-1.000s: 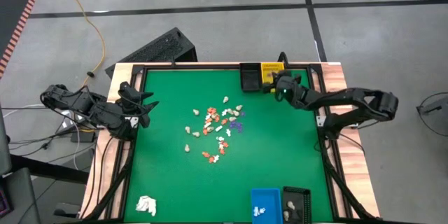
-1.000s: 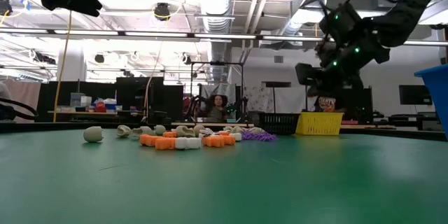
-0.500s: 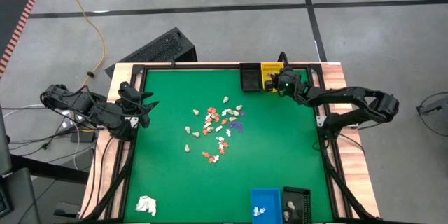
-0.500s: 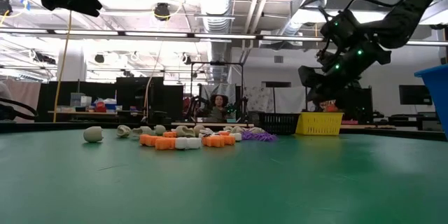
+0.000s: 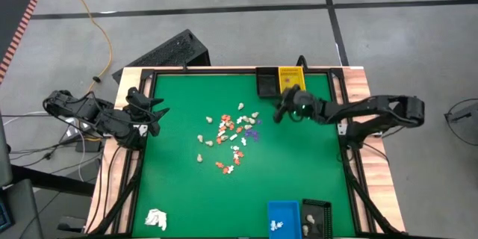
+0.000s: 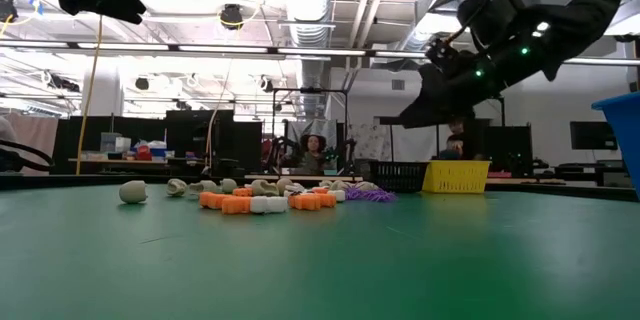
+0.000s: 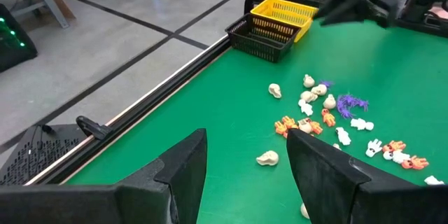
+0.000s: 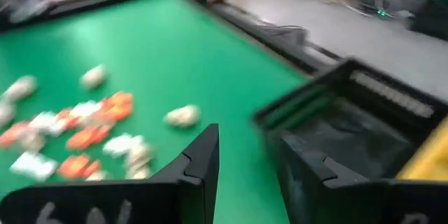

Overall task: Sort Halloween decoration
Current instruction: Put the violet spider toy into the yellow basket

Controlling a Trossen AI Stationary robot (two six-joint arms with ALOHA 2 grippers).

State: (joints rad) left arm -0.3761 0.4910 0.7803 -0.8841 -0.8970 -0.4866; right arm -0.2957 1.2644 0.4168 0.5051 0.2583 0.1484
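Green felt held the Halloween decoration [image 5: 233,136] mid-table – right gripper [image 5: 279,110] hung empty, fingers parted, left gripper [image 5: 154,114] spread at the edge – a sloppy dive could've scattered that tight cluster.

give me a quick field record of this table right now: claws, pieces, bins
right claw: open, empty, above the mat between the yellow bin and the pile
left claw: open, waiting at the table's left edge
decoration pieces: loose mid-table; orange, white, cream, purple
black bin: beside the yellow one
blue bin: near edge, next to another black bin
white lump: near-left corner
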